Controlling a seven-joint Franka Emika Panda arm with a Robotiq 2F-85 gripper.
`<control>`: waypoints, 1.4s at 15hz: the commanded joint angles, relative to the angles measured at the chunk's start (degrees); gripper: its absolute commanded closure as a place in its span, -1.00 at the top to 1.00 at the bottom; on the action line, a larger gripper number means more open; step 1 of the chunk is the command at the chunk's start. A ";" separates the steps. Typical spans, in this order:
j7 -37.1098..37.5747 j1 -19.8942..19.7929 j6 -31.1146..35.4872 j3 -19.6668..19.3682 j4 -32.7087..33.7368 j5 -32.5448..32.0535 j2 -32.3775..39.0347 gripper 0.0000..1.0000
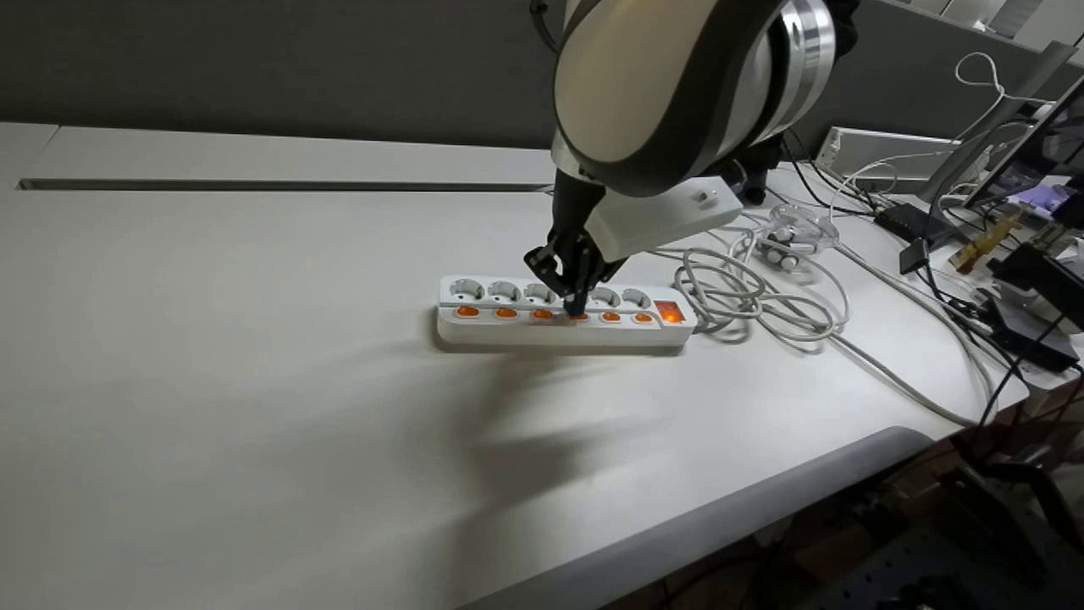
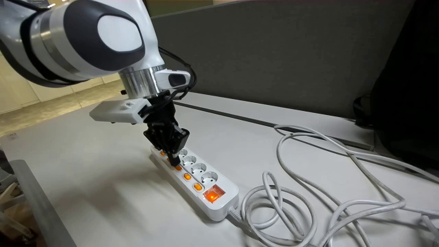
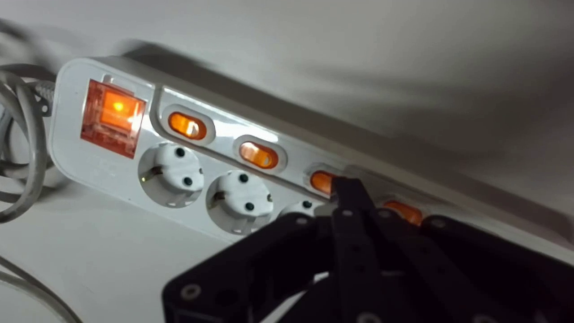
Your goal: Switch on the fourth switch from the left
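Observation:
The white power strip (image 1: 559, 335) lies flat on the table; it also shows in an exterior view (image 2: 218, 208) and in the wrist view (image 3: 67, 143). The fourth switch (image 1: 579, 318) is an orange-red rocker, partly covered by my fingertips. It also shows in an exterior view (image 2: 178, 168) and in the wrist view (image 3: 321, 181), where the fingertip hides its right part. My gripper (image 1: 576, 303) points down with its fingertips together and nothing between them; it shows in an exterior view (image 2: 174, 161) and in the wrist view (image 3: 352, 190). I cannot tell whether the tip presses the rocker.
Identical rockers sit on both sides, such as the fifth (image 3: 258, 154) and the third (image 3: 406, 212). A larger lit main switch (image 2: 213, 195) is at the cable end. Sockets (image 3: 240, 202) run alongside. Coiled cable (image 1: 720, 288) lies beyond that end, with a clear plastic object (image 1: 796, 230) behind.

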 commanded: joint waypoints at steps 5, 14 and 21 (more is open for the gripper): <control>1.57 1.53 -1.40 -1.26 2.10 1.87 1.93 -1.00; 13.54 10.09 1.58 -9.22 0.71 -6.13 3.78 -1.00; 24.66 12.92 0.28 -10.95 -1.87 -2.69 3.99 -1.00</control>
